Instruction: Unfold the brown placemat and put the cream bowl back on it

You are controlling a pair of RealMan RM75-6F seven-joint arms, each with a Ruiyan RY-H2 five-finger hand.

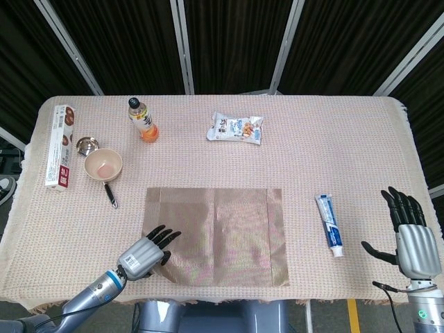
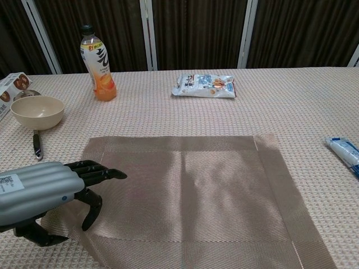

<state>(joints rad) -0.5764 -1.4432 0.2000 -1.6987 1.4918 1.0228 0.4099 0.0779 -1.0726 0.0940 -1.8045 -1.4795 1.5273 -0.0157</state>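
Note:
The brown placemat point(image 1: 215, 234) point(image 2: 190, 196) lies spread flat, except for its front left corner, at the table's front centre. The cream bowl point(image 1: 103, 165) point(image 2: 37, 111) stands upright on the tablecloth, off the mat, to its far left. My left hand point(image 1: 148, 252) point(image 2: 47, 193) hovers at the mat's front left corner, fingers stretched out and apart, holding nothing. My right hand point(image 1: 408, 232) is at the front right edge of the table, fingers spread, empty, far from the mat; the chest view does not show it.
A black-handled utensil point(image 1: 110, 193) lies just in front of the bowl. An orange drink bottle point(image 1: 142, 119), a snack bag point(image 1: 235, 128), a long red-and-white box point(image 1: 60, 144), a small metal cup point(image 1: 87, 146) and a toothpaste tube point(image 1: 329, 223) sit around the mat.

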